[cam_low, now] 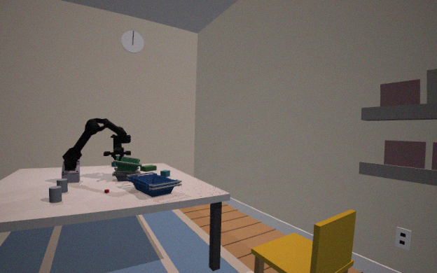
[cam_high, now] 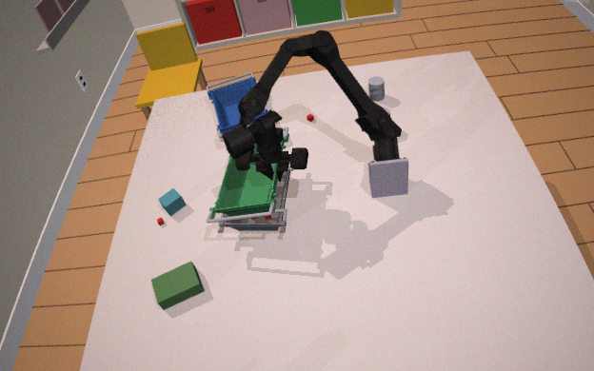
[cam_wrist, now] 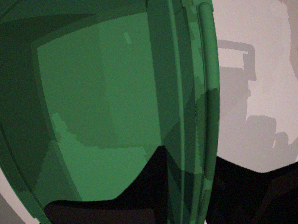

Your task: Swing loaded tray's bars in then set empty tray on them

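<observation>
The green tray [cam_high: 249, 190] [cam_wrist: 95, 100] is empty and hangs over the grey tray [cam_high: 257, 227] [cam_low: 122, 177], slightly tilted in the exterior view. My gripper [cam_high: 274, 174] [cam_wrist: 173, 149] is shut on the green tray's long side wall, on the side towards the arm's base. Red blocks [cam_high: 267, 217] show in the grey tray under the green tray's near end. A grey wire bar [cam_high: 243, 217] runs across the green tray's near end. Whether the green tray touches the grey tray's bars is hidden, and the far ends are mostly behind the arm.
A blue tray [cam_high: 233, 106] [cam_low: 154, 185] with wire bars stands behind the green one. A teal block [cam_high: 171, 202], a green block [cam_high: 177, 284] and small red cubes [cam_high: 160, 221] [cam_high: 310, 117] lie around. Grey cylinders [cam_high: 376, 88] [cam_low: 55, 194] stand near the back edge.
</observation>
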Tool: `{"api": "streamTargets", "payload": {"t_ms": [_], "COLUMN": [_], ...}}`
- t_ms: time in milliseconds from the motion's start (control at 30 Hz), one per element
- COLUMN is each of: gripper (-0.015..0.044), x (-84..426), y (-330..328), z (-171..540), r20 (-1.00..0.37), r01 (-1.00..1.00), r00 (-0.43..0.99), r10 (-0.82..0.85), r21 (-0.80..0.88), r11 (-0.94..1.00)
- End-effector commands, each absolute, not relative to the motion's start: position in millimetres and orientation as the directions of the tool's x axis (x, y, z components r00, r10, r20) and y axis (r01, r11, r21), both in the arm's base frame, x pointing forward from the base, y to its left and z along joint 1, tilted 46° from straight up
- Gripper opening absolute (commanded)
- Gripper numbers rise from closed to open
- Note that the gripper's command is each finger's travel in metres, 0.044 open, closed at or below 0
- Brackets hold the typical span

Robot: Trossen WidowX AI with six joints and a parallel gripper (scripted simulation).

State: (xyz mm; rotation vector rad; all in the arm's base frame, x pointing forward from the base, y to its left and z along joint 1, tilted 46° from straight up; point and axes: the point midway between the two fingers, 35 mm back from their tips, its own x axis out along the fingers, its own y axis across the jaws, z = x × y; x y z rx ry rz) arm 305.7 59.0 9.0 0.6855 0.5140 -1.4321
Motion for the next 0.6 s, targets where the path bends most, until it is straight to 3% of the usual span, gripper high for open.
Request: {"api": "streamTargets", "payload": {"t_ms": [0, 567], "gripper": [0.0000, 0.0000], "x": [302.9, 300.9], "y": [54.5, 48.9], "z": [6.8, 1.0], "r20": [-0.696, -0.696], "r01": [0.995, 0.995], "r00": [0.066, 0.066], "r10": [-0.715, -0.715], "r21": [0.102, 0.102], "r11": [-0.008, -0.008]}}
